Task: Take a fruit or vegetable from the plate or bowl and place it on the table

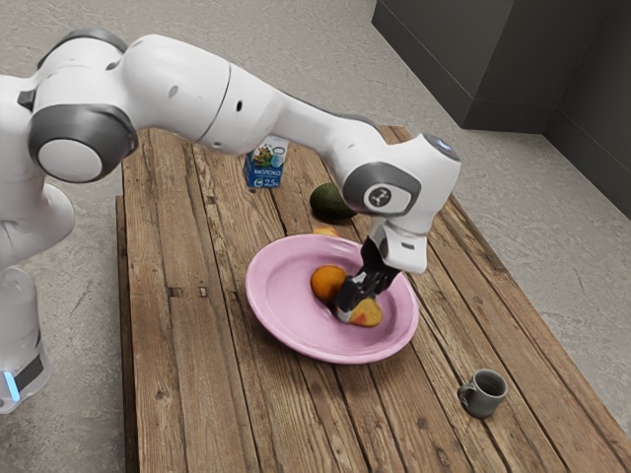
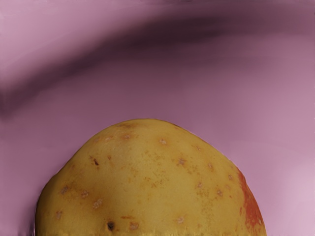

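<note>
The gripper point(image 1: 353, 300) is low over the pink plate point(image 1: 280, 320) in the exterior view, right against a yellow, red-tinged fruit or vegetable point(image 1: 368, 313). Its hold on that piece cannot be made out. A round orange fruit point(image 1: 327, 284) lies on the plate beside the gripper, toward the exterior view's left. In the wrist view the speckled yellow piece point(image 2: 152, 177) looms large at the lower edge, with a red patch on one side, and the pink plate surface point(image 2: 162, 93) lies behind it.
Beyond the plate are a dark green avocado point(image 1: 331, 202) and a partly hidden yellow-orange item point(image 1: 326, 232). A blue and white milk carton point(image 1: 266, 165) stands farther back on the wooden table point(image 1: 187, 345). A grey mug point(image 1: 484, 393) stands at the exterior view's lower right.
</note>
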Controlling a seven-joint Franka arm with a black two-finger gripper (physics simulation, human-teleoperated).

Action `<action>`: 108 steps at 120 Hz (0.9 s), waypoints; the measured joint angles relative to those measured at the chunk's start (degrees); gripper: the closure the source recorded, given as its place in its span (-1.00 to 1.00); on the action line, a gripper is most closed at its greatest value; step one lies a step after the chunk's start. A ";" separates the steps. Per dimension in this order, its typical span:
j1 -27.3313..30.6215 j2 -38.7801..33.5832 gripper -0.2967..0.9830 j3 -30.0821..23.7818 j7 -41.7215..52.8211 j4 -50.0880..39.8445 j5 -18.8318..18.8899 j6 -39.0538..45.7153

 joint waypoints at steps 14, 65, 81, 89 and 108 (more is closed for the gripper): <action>-0.46 -1.44 0.00 0.30 0.09 0.50 0.06 -0.19; -10.87 -0.58 0.01 -9.62 -1.80 13.51 0.16 -5.65; -8.22 1.97 -0.01 -10.01 -2.41 13.99 0.07 -5.85; -7.94 2.76 -0.01 -10.06 -2.67 14.02 0.05 -5.68; -8.53 2.81 -0.32 -10.01 -2.95 14.02 0.00 -5.66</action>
